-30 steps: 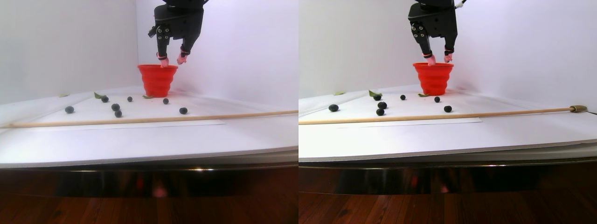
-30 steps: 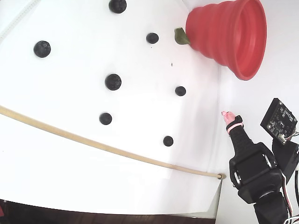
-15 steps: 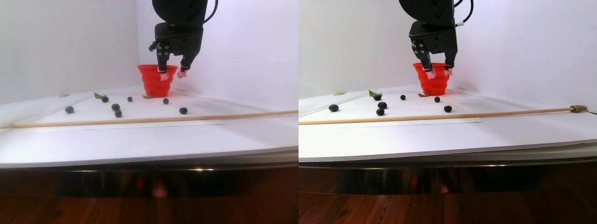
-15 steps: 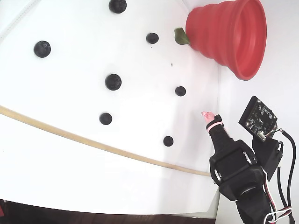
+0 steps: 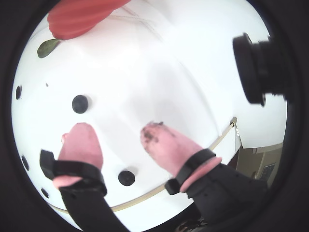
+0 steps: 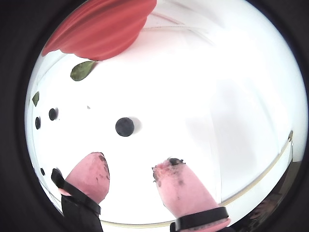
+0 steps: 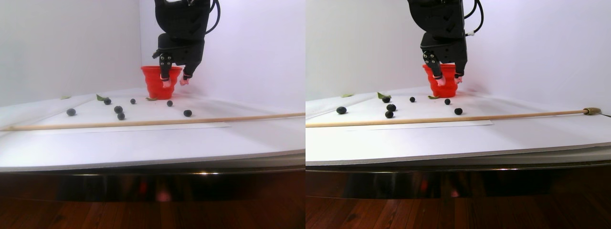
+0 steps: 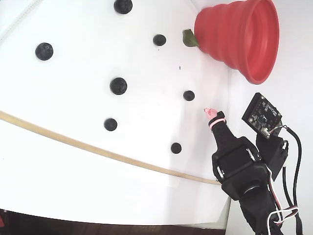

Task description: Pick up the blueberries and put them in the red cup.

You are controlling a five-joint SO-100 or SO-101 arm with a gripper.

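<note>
The red cup [image 8: 239,34] stands at the back of the white sheet, also visible behind the gripper in the stereo pair view [image 7: 157,90]. Several blueberries lie scattered on the sheet, among them one [image 8: 189,95] close to my pink fingertip [image 8: 209,112] and another [image 8: 176,148] nearer the stick. My gripper [image 7: 175,83] hangs open in front of the cup, above the sheet, with nothing held. In a wrist view the gripper [image 6: 131,166] has a blueberry [image 6: 124,126] ahead of its stained pads. In a wrist view a blueberry [image 5: 126,177] shows on the sheet between the fingers.
A long wooden stick [image 7: 143,122] lies across the sheet in front of the berries, also in the fixed view [image 8: 98,152]. A green leaf [image 8: 188,38] rests against the cup's base. White walls close the back corner [image 7: 141,47].
The gripper has come down from above the cup's rim and moved away from the cup toward the berries, staying open and empty.
</note>
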